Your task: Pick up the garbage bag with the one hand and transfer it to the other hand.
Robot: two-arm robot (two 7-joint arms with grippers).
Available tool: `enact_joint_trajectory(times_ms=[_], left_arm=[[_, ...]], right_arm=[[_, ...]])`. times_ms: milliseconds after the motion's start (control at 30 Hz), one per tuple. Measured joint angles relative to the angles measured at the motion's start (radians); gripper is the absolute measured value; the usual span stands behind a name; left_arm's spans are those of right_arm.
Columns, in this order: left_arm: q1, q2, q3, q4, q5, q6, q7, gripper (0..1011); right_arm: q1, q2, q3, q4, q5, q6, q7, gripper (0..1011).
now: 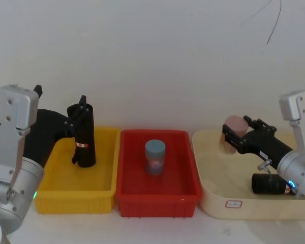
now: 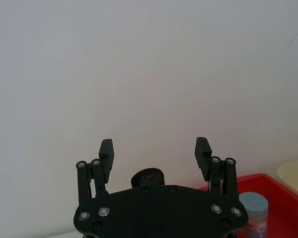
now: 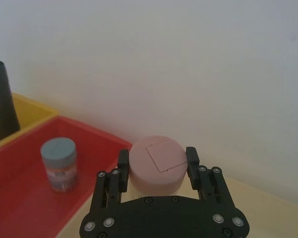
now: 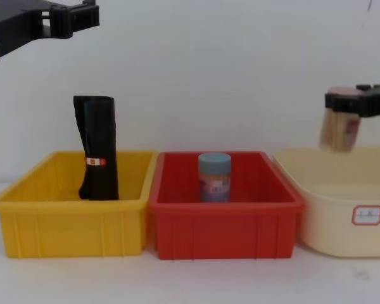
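While the bag is standing upright, with a slight lean, in the yellow bin on the counter, untouched and ungrasped, the first step, the pick-up, is only being prepared. The left gripper, on the green-ringed arm, is being held above and in front of the roll's top, with its fingers spread wide and nothing between them; in the left wrist view the roll's round end is seen just below the gap, and in the chest view the gripper is hanging well above the roll. The right gripper, on the blue-ringed arm, is being kept over the cream tub, its fingers closed around the pink lid of a jar, which is being held clear of the tub floor. A blue-lidded jar is standing in the red bin between the two, and a dark object, too unclear to name, is lying in the tub. As a judgement, little of the task is done: the next move is calling for the left gripper to be lowered so that the roll's upper part is taken between the open fingers, then closed firmly, since the plastic is likely to be slippery and yielding. Before any hand-over, the right gripper would need to be freed of its jar.
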Motion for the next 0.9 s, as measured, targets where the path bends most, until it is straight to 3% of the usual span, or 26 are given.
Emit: enact_joint_trajectory(times_ms=[300, 700, 900], left_arm=[[0.000, 0.000, 0.000, 0.000, 0.000, 0.000, 0.000, 1000], [0.000, 0.000, 0.000, 0.000, 0.000, 0.000, 0.000, 1001], [0.000, 0.000, 0.000, 0.000, 0.000, 0.000, 0.000, 1000]], right_arm=[[-0.016, 0.001, 0.017, 0.016, -0.004, 0.006, -0.016, 666], [-0.027, -0.008, 0.043, 0.010, -0.009, -0.004, -0.030, 979], [-0.035, -0.020, 0.060, -0.021, 0.002, -0.015, -0.037, 1001]])
